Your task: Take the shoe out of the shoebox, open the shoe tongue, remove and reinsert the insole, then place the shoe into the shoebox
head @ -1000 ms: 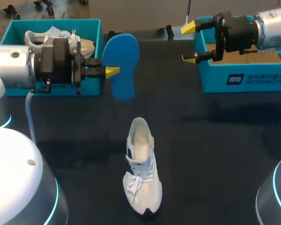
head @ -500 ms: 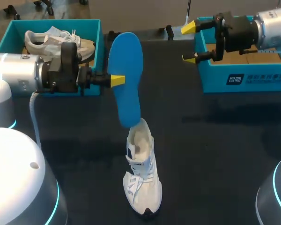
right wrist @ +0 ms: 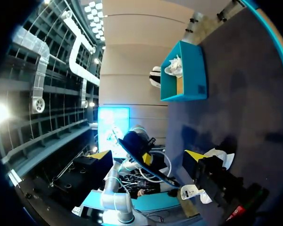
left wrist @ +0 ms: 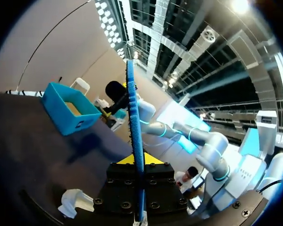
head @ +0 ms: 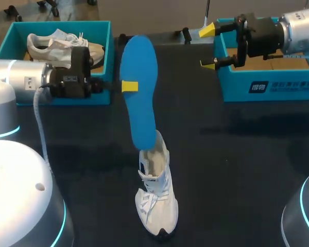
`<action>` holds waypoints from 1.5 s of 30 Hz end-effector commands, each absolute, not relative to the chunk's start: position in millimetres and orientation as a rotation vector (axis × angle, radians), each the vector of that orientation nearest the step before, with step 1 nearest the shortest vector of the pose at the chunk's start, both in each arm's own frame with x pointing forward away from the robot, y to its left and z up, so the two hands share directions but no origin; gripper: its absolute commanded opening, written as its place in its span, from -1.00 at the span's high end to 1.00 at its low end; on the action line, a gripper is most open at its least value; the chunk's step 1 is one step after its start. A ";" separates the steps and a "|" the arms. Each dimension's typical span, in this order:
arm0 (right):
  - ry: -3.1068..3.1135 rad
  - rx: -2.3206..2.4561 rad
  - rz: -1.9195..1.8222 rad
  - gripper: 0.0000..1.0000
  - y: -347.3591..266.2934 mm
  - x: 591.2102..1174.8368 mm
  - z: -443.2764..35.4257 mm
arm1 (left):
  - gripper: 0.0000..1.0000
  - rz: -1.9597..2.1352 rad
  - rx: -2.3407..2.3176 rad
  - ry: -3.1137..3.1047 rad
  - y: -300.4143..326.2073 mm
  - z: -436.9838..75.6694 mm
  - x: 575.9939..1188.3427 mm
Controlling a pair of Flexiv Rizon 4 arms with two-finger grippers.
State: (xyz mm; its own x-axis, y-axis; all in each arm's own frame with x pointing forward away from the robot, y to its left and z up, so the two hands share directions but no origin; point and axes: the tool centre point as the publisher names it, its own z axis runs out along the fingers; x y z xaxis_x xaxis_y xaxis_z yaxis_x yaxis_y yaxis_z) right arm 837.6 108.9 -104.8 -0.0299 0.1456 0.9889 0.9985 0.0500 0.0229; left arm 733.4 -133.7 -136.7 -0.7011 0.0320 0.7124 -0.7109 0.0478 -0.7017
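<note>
My left arm comes in from the side and lies flat and high over the table. Its wrist is turned so the fingers point sideways across the table. The left gripper is pinched tight on the blue insole, with one finger on each flat face. In the left wrist view the insole is a thin blue edge running straight up between the fingers.

The insole stands almost upright. Its wide end is up high and its narrow end points down at the white shoe. The low end meets the heel opening of the shoe. It may be a little way inside, but I cannot tell for sure.

The shoe sits on the table near the middle, with its toe toward the robot and its tongue pulled open.

My right arm is held up by the near corner of the right shoebox. The right gripper has its fingers spread wide with nothing in it.

The left shoebox holds another shoe.
</note>
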 end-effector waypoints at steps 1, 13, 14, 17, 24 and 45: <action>-1.359 -1.270 -1.119 -1.00 109.8 837.3 -104.9 | 1.00 1.316 0.984 -1.249 -136.2 -150.9 740.5; -1.359 -1.270 -1.119 -1.00 109.8 837.3 -104.9 | 1.00 1.265 1.094 -1.157 -138.6 -176.0 741.4; -1.359 -1.270 -1.119 -1.00 109.8 837.3 -104.9 | 1.00 1.262 1.099 -1.153 -139.1 -177.9 741.4; -1.359 -1.270 -1.119 -1.00 109.8 837.3 -104.9 | 1.00 1.265 1.125 -1.155 -140.7 -184.3 741.3; -1.359 -1.270 -1.119 -1.00 109.8 837.3 -104.9 | 1.00 1.279 1.146 -1.169 -145.4 -195.9 743.7; -1.921 -1.619 -0.844 -1.00 129.6 823.5 -64.2 | 1.00 1.239 1.234 -1.121 -160.8 -222.5 762.8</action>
